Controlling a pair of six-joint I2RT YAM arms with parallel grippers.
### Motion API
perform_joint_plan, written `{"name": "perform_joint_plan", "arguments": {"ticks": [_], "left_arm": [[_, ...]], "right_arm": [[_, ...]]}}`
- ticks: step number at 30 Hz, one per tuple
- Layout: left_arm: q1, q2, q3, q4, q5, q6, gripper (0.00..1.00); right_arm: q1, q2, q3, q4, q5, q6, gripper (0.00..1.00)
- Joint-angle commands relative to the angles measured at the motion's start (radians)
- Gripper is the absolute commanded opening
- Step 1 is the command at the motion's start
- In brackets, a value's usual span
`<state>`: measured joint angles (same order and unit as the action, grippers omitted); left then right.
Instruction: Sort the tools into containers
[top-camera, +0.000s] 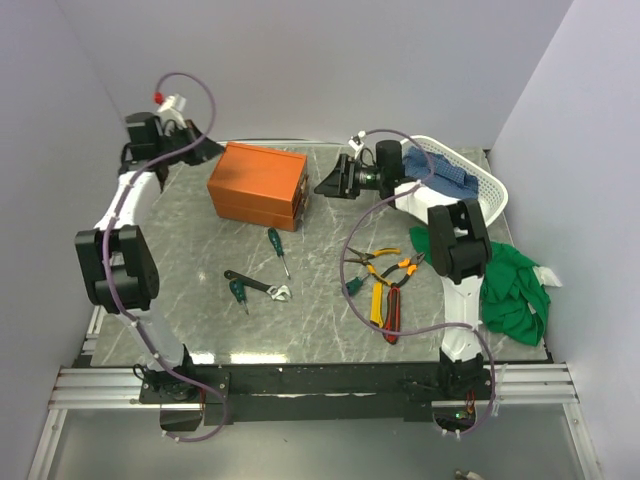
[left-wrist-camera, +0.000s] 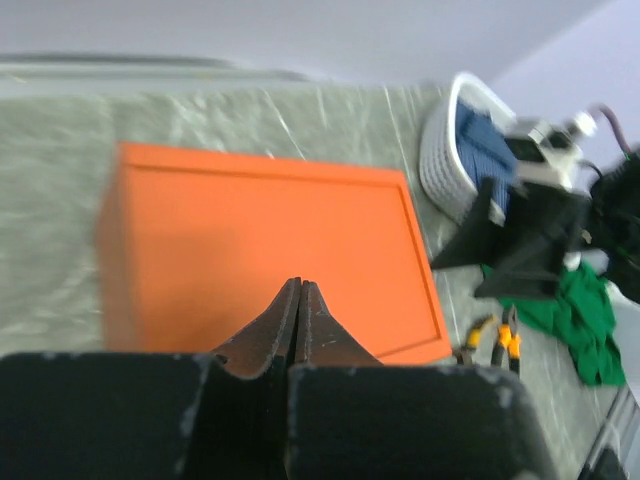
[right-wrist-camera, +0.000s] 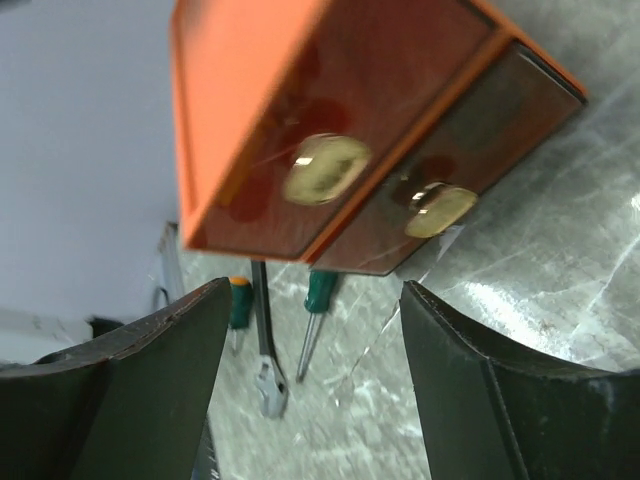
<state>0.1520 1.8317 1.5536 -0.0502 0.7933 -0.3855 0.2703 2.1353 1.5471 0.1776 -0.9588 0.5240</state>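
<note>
The orange box (top-camera: 258, 185) stands closed at the back middle of the table. My left gripper (top-camera: 197, 150) is shut and empty at the box's far left; in the left wrist view its tip (left-wrist-camera: 298, 288) is over the lid (left-wrist-camera: 270, 250). My right gripper (top-camera: 335, 178) is open and empty, facing the box's right end (right-wrist-camera: 330, 120) with its two brass knobs, a short gap away. A green screwdriver (top-camera: 278, 250), a black wrench (top-camera: 258, 285) and a small green screwdriver (top-camera: 240, 293) lie in front of the box. Pliers (top-camera: 385, 262), a yellow knife (top-camera: 377, 303) and a red-black knife (top-camera: 392, 312) lie at the right.
A white basket (top-camera: 485, 180) holding a blue cloth (top-camera: 440, 170) stands at the back right. A green cloth (top-camera: 515, 290) lies at the table's right edge. Walls close in at the back and on both sides.
</note>
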Motion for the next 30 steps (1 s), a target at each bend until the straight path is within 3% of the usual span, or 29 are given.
{"name": "perform_joint_plan", "arguments": {"ticks": [1, 4, 9, 24, 30], "left_arm": [[-0.09, -0.035, -0.024, -0.025, -0.006, 0.065, 0.01], [-0.097, -0.012, -0.067, -0.01, 0.006, 0.027, 0.01], [-0.1, 0.026, -0.075, -0.068, -0.065, 0.094, 0.01], [-0.147, 0.052, -0.112, -0.134, -0.137, 0.178, 0.01], [-0.146, 0.049, -0.125, -0.146, -0.149, 0.192, 0.01]], "right_arm": [[0.001, 0.067, 0.077, 0.158, 0.0, 0.209, 0.75], [0.009, 0.121, 0.109, 0.212, 0.009, 0.275, 0.74], [0.018, 0.189, 0.163, 0.264, -0.011, 0.307, 0.72], [0.056, 0.248, 0.203, 0.324, -0.037, 0.383, 0.67], [0.067, 0.267, 0.211, 0.375, -0.049, 0.404, 0.59]]}}
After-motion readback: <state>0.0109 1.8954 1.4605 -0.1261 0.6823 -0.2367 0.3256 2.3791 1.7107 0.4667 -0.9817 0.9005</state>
